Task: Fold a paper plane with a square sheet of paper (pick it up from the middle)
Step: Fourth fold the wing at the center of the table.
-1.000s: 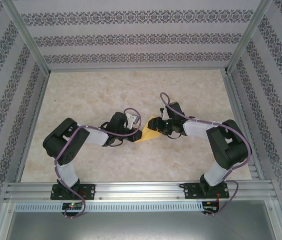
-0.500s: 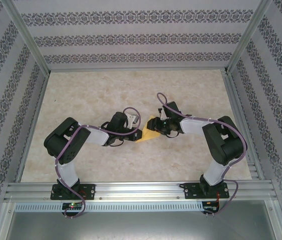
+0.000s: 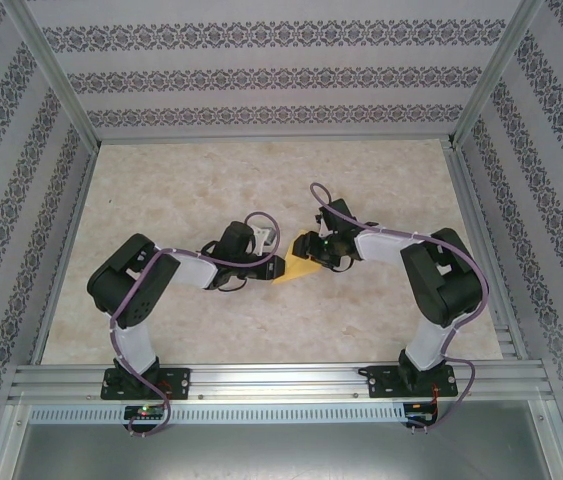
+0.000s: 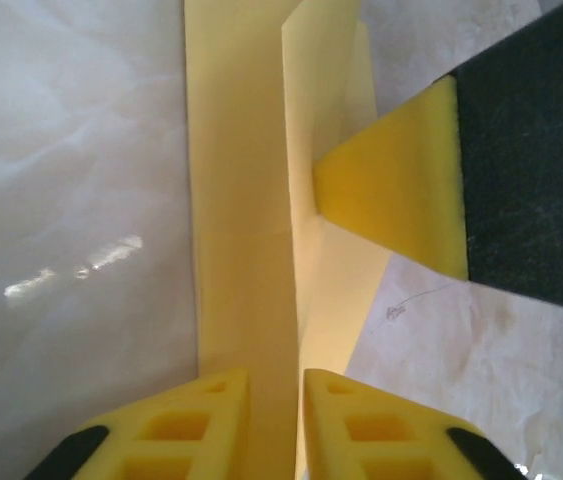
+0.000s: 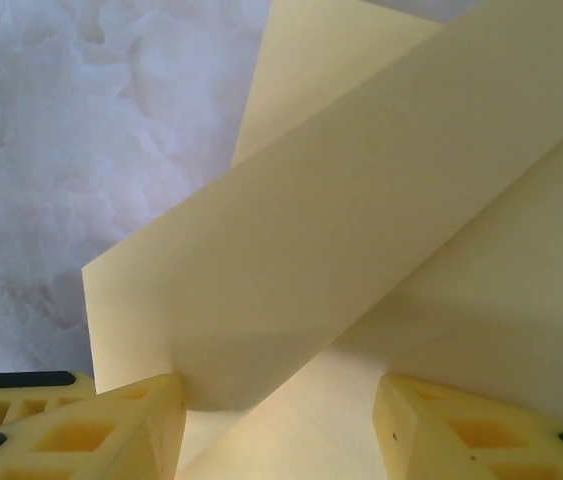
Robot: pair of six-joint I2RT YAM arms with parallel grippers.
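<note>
The square sheet of paper (image 3: pixel 296 268) lies partly folded on the marble table between both arms, part hidden under them. In the left wrist view a long folded strip of the paper (image 4: pixel 241 200) runs up from between my left gripper's (image 4: pixel 276 430) yellow fingers, which stand slightly apart, so it is open. My left gripper (image 3: pixel 275 264) sits at the sheet's left edge. My right gripper (image 3: pixel 318 252) is over the sheet's right part; one of its yellow fingertips (image 4: pixel 391 200) rests on the paper. It (image 5: pixel 279 420) is about half open, a raised flap of the paper (image 5: pixel 361 200) lying across between the fingers.
Bare marble tabletop (image 3: pixel 261 180) extends behind and to both sides of the arms. Patterned walls and aluminium posts (image 3: pixel 56 80) enclose the table. An aluminium rail (image 3: pixel 281 378) holding the arm bases runs along the near edge.
My right arm's wrist has shifted a little left and away, further over the paper. The left arm has hardly moved.
</note>
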